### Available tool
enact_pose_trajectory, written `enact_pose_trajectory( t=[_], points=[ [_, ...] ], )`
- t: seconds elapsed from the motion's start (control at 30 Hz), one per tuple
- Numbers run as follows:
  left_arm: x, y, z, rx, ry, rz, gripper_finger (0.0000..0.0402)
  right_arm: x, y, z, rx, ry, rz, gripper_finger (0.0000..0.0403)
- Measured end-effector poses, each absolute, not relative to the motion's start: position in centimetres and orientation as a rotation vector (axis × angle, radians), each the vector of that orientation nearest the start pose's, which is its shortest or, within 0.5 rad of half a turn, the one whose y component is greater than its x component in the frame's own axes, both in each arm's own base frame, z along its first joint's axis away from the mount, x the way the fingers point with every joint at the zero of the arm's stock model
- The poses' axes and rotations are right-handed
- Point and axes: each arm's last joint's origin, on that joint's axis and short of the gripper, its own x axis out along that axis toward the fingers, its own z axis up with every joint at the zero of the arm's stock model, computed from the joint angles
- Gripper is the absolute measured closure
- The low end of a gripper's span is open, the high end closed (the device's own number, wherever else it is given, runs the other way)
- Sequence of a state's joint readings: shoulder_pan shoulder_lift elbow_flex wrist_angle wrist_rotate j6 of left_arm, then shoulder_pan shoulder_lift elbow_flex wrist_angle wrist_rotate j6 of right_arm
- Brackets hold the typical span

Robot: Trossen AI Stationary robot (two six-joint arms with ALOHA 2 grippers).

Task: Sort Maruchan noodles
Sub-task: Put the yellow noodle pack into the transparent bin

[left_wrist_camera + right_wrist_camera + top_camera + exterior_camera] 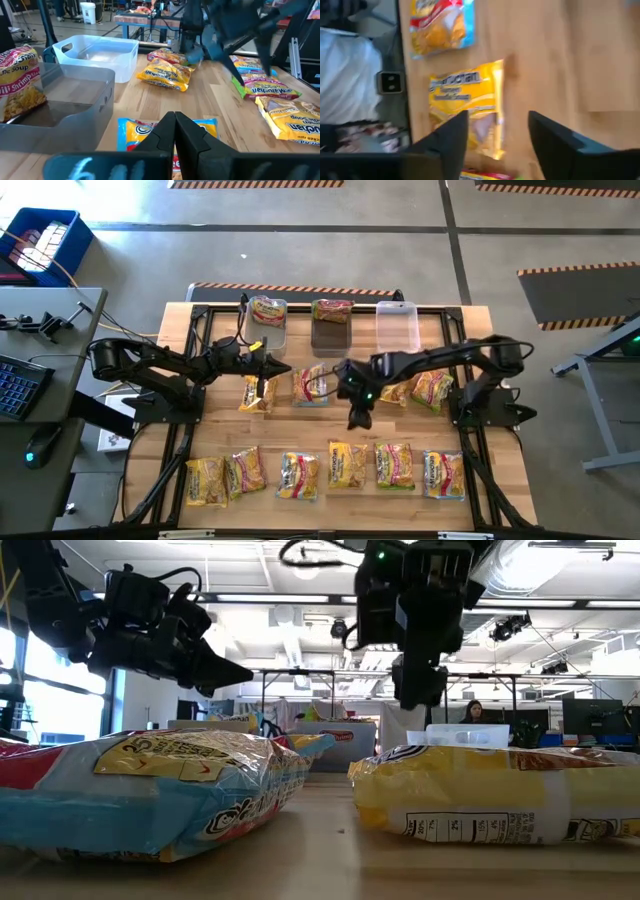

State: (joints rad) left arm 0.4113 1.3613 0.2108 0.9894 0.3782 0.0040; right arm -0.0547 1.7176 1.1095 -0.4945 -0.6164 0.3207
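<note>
Maruchan noodle packets lie flat on the wooden table in two rows: several along the near edge, such as a yellow one (347, 465), and several in the middle, such as a blue-accented one (310, 385). One more packet (267, 310) lies in the far left tub, and another (332, 310) in the dark middle tub. My right gripper (358, 418) (497, 145) hangs open above bare wood between the rows, slanting down, with the yellow packet (465, 105) showing beyond its fingers. My left gripper (282, 367) (175, 131) is shut, in the air over the blue-accented packet (142, 131).
Three tubs stand along the far edge; the clear right one (397, 325) holds nothing. Two packets (433, 388) lie under the right arm. In the low view two packets (150, 790) (490, 790) fill the foreground. A person sits in the room beyond the table (472, 712).
</note>
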Motion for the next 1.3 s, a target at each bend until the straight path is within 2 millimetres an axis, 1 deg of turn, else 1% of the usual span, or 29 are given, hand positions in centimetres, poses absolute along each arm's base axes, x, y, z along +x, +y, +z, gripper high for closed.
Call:
enact_pose_trajectory(
  t=[0.1, 0.2, 0.3, 0.4, 0.6, 0.67, 0.83, 0.97, 1.03, 1.1, 1.2, 1.3],
  points=[
    [20.0, 7.4, 14.7, -0.058, 0.149, 0.026, 0.0401, 34.6, 0.8, 18.0, 0.704, 1.131, 0.401, 0.0170],
    [20.1, 7.2, 14.7, -0.057, 0.149, 0.016, 0.0401, 35.4, 1.7, 16.9, 0.718, 1.124, 0.436, 0.0158],
    [20.1, 7.1, 14.7, -0.057, 0.149, 0.010, 0.0401, 36.1, 2.6, 15.8, 0.718, 1.118, 0.449, 0.0156],
    [20.1, 7.1, 14.7, -0.056, 0.149, 0.010, 0.0401, 36.6, 3.4, 15.1, 0.691, 1.107, 0.423, 0.0155],
    [20.1, 7.1, 14.7, -0.057, 0.151, 0.010, 0.0401, 37.1, 5.2, 14.1, 0.621, 1.090, 0.420, 0.0155],
    [20.1, 7.1, 14.7, -0.057, 0.151, 0.010, 0.0401, 37.1, 5.6, 13.5, 0.609, 1.101, 0.409, 0.0155],
    [20.1, 7.1, 14.7, -0.057, 0.151, 0.011, 0.0401, 37.3, 6.3, 12.2, 0.601, 1.123, 0.415, 0.0155],
    [20.1, 7.1, 14.7, -0.057, 0.151, 0.012, 0.0401, 37.5, 6.5, 11.6, 0.615, 1.130, 0.423, 0.0158],
    [20.1, 7.1, 14.7, -0.057, 0.151, 0.013, 0.0401, 37.5, 6.5, 11.4, 0.620, 1.136, 0.422, 0.0167],
    [20.1, 7.1, 14.7, -0.057, 0.151, 0.013, 0.0401, 37.5, 6.5, 11.2, 0.620, 1.140, 0.419, 0.0186],
    [20.1, 7.1, 14.7, -0.057, 0.151, 0.014, 0.0401, 37.5, 6.5, 11.1, 0.611, 1.143, 0.408, 0.0232],
    [20.1, 7.1, 14.7, -0.060, 0.151, 0.015, 0.0401, 37.5, 6.5, 11.1, 0.613, 1.144, 0.417, 0.0291]
  ],
)
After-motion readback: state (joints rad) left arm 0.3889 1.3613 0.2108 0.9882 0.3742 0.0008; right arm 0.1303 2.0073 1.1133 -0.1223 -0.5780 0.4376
